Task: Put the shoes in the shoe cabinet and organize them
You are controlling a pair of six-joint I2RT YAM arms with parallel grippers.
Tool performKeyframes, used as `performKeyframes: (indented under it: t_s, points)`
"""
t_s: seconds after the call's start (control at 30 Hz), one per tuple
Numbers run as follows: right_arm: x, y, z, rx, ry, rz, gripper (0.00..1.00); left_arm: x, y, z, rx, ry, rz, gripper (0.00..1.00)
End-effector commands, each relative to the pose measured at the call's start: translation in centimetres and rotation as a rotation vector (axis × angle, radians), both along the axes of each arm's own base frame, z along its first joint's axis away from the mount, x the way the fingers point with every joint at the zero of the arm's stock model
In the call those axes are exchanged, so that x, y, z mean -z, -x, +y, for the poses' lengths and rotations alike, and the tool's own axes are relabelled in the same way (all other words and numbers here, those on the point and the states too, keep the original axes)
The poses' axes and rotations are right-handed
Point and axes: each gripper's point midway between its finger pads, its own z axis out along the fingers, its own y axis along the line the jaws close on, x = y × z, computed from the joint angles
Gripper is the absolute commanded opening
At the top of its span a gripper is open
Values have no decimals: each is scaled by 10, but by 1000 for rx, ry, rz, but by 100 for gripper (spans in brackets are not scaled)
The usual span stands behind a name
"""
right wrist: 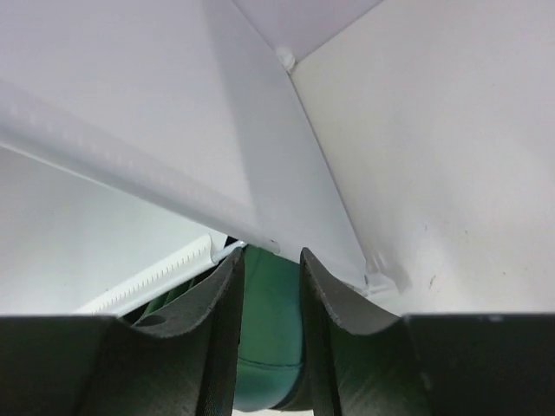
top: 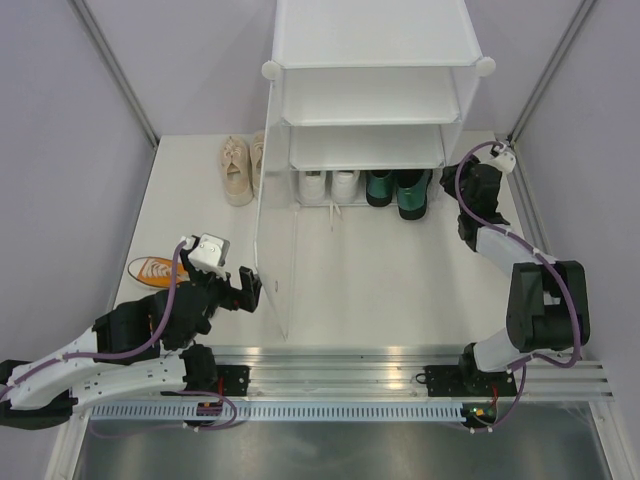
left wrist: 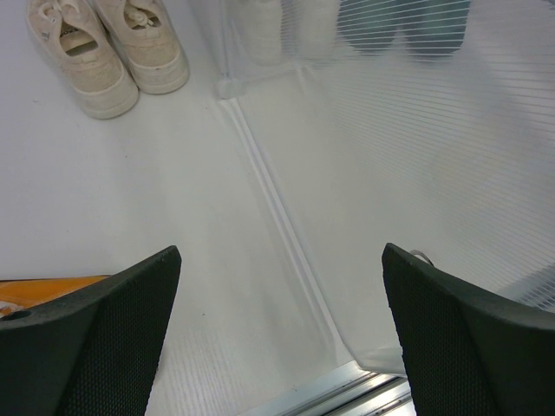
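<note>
Filling the shoe cabinet (top: 370, 30) tier by tier is the job, and I judge it about half done. The cabinet stands at the far middle of the desk (top: 400, 270), open front towards my bases. Only its bottom tier holds anything; the tiers above it show bare white.

In that bottom tier the white sneakers (top: 328, 185) sit on the left and the dark green heels (top: 398, 190) on the right, the two pairs just beside each other. The cream sneakers (top: 237, 168) lie outside, against the cabinet's left side panel. One orange sneaker (top: 152, 270) lies well to the left of the cabinet and nearer its front; I cannot see its partner.

The step in hand, as I read it, is seating the green heels. The next move would call for bringing my right tool to the green heel that juts out.

My right tool (right wrist: 270, 253) is at the cabinet's lower right corner. Its fingers are narrow, with green shoe filling the gap between them, but the shoe is beyond them and they hold nothing. My left tool (left wrist: 279, 251) hangs before the cabinet's front left corner, spread wide and holding nothing, with the orange sneaker just off its left finger.
</note>
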Motion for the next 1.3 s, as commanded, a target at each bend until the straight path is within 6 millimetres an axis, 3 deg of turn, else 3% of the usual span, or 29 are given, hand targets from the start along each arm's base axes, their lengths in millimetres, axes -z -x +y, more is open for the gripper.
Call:
performKeyframes:
  t_s: [0.0, 0.23, 0.43, 0.77, 0.9, 1.03, 1.13, 1.27]
  points:
    - [1, -7, 3, 7, -26, -52, 36, 1, -4, 2, -18, -31, -19, 100]
    - [19, 13, 7, -13, -34, -40, 37, 1, -5, 1, -16, -34, -17, 100]
    - [27, 45, 12, -28, -53, -24, 39, 2, -4, 0, -13, -39, -14, 100]
    - [82, 80, 67, -189, -155, 121, 39, 1, -4, -1, -8, -36, -12, 100]
    - [92, 76, 83, -249, -169, 130, 39, 1, -4, -1, -8, -36, -12, 100]
    - [95, 60, 87, -261, -161, 116, 39, 1, -4, -1, -8, -35, -12, 100]
    - [102, 42, 83, -240, -128, 122, 39, 1, -4, -1, -8, -36, -12, 100]
    - [87, 13, 72, -174, -70, 82, 38, 2, -4, -1, -9, -38, -12, 100]
